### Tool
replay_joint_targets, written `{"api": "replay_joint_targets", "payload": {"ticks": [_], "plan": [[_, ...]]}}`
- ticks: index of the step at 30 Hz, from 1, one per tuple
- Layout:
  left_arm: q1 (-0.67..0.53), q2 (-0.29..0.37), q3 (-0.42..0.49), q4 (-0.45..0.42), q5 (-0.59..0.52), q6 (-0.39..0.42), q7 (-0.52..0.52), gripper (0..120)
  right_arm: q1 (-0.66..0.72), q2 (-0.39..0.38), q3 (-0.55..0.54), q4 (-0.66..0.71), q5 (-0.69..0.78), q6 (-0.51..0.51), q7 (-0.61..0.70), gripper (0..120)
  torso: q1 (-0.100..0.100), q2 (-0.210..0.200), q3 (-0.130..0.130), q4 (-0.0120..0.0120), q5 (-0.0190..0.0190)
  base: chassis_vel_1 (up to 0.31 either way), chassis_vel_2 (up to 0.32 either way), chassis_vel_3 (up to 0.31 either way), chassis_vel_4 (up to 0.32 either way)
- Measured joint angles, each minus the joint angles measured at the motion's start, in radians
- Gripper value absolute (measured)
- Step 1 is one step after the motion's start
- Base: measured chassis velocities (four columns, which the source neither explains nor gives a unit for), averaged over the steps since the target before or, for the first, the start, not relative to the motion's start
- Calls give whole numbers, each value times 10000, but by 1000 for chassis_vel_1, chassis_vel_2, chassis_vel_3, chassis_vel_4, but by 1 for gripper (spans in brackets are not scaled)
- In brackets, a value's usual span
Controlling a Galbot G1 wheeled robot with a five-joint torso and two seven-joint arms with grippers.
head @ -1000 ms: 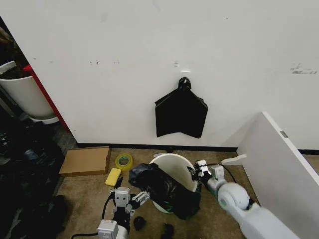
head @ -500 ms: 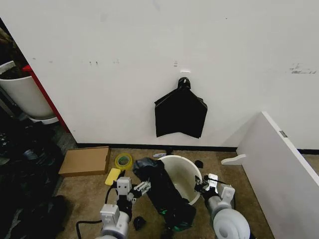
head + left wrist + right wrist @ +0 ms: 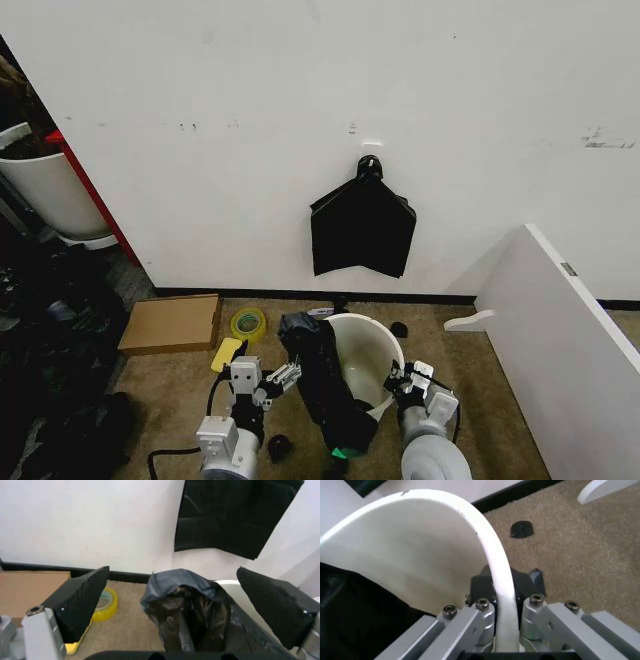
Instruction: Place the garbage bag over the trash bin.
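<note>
The cream-white trash bin (image 3: 368, 352) stands on the carpet, its opening tipped toward me. The glossy black garbage bag (image 3: 322, 385) hangs bunched over the bin's left rim and down its outside. My left gripper (image 3: 266, 384) hovers left of the bag, open, apart from it. In the left wrist view its wide-spread pads (image 3: 80, 602) frame the garbage bag (image 3: 187, 613), with nothing between them. My right gripper (image 3: 408, 379) is shut on the bin's right rim. In the right wrist view the trash bin's rim (image 3: 492, 551) runs between the fingers (image 3: 480, 620), and the garbage bag (image 3: 355, 618) lies inside.
A flat black bundle (image 3: 362, 228) hangs on the wall above. A cardboard box (image 3: 172, 322), a yellow tape roll (image 3: 248, 323) and a yellow sponge (image 3: 226, 353) lie to the left. A small black scrap (image 3: 399, 328) lies behind the bin. A white board (image 3: 560, 340) leans at right; dark clutter fills the left.
My right arm has drawn in toward me, its gripper now lower on the bin's right rim. The bin has tipped and the bag has gathered into a narrower strip. The left gripper barely moved.
</note>
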State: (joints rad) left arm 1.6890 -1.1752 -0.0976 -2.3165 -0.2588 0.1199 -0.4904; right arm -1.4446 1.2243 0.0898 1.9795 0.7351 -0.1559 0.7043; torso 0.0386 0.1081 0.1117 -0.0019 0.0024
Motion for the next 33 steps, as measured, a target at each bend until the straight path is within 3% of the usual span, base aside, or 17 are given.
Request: {"api": "replay_joint_targets", "payload": {"ticks": [9,12,15,18,20,22,27,29,33], "plan": [[43,-45,-132,396,121,-137,-38,100,-379,-533,187,1304,-911,89,-340,34,0,0,0,0,0,0,0,0,0],[-109,-30,-232,1040,-71,-182,-137,100,-629,-941,280,1787,-1643,252,-2064,47,0,0,0,-2,-2,0,0,0,0],[-186,-1,-273,1365,-262,-183,-218,100,-609,-1105,221,1830,-1844,142,-2938,55,0,0,0,-1,0,0,0,0,0],[-269,34,-334,1777,-509,-170,-340,100,-396,-1361,73,1675,-2074,-721,-4755,69,0,0,0,0,2,0,0,0,0],[-268,39,-373,1847,-551,-169,-373,100,-284,-1420,-18,1604,-2138,-1163,-5230,76,0,0,0,0,1,0,0,0,0],[-245,50,-411,1858,-565,-168,-396,100,-183,-1439,-93,1567,-2173,-1542,-5308,76,0,0,0,0,2,0,0,0,0],[-99,37,-446,1808,-545,-173,-428,100,145,-1432,-430,1323,-2140,-2364,-4650,54,0,0,0,0,2,0,0,0,0],[-93,33,-445,1803,-539,-173,-430,100,154,-1429,-438,1299,-2130,-2412,-4616,52,0,0,0,0,2,0,0,0,0],[-138,28,-338,1773,-589,-121,-430,100,208,-1396,-404,1054,-2107,-2534,-4506,34,0,0,0,0,2,0,0,0,0]]}}
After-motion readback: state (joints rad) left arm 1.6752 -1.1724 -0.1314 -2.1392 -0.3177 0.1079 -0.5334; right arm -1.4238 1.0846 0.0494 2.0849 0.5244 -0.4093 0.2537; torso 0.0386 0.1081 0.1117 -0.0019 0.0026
